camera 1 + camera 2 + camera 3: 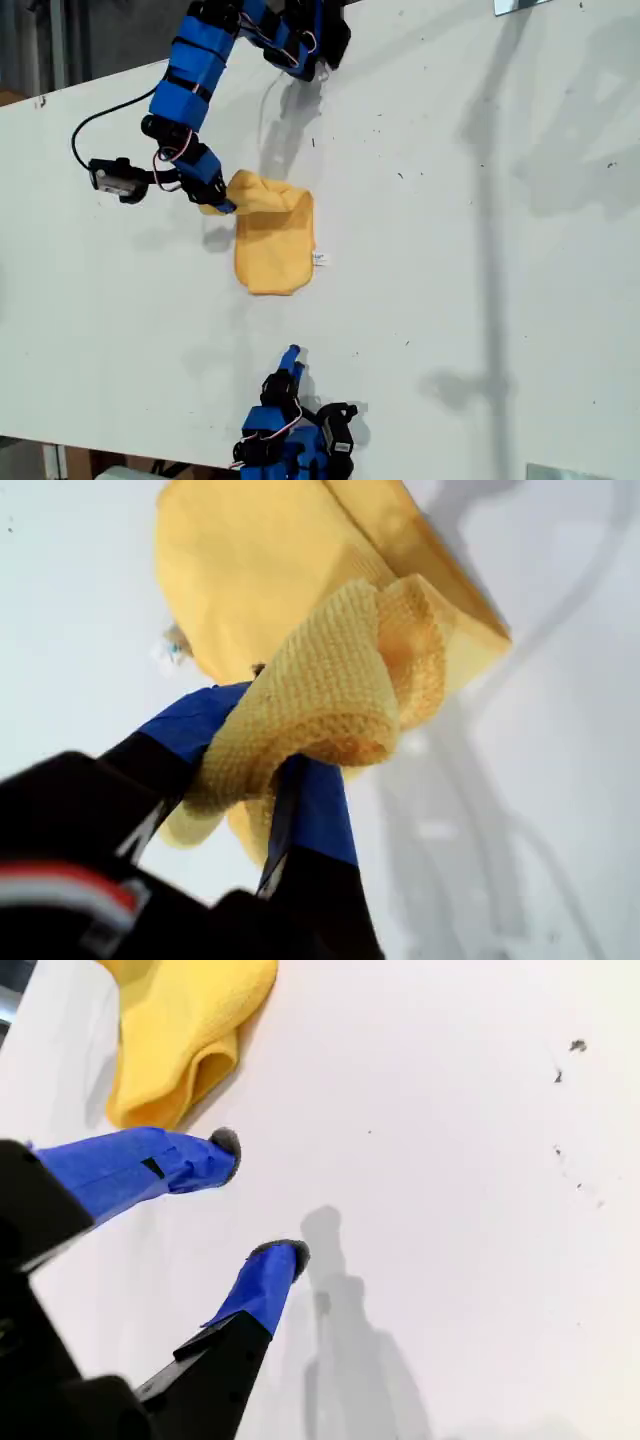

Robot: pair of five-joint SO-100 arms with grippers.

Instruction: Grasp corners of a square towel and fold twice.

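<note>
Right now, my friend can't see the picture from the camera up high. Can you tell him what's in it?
A folded yellow towel lies on a white table, and my first gripper, on a blue arm from the exterior view's upper left, pinches its corner. My second gripper waits open near the bottom edge, touching nothing.

1. The towel (272,240) is yellow-orange, with a waffle-like weave up close in the first wrist view (330,695), and a tiny white tag (320,259) on one edge.
2. My first gripper (262,780) is blue and black, with a red-and-white stripe on the black body.
3. My second gripper (255,1195) is blue with dark grey tips.
4. The table (480,250) is plain white with a few dark specks and grey shadows.
</note>
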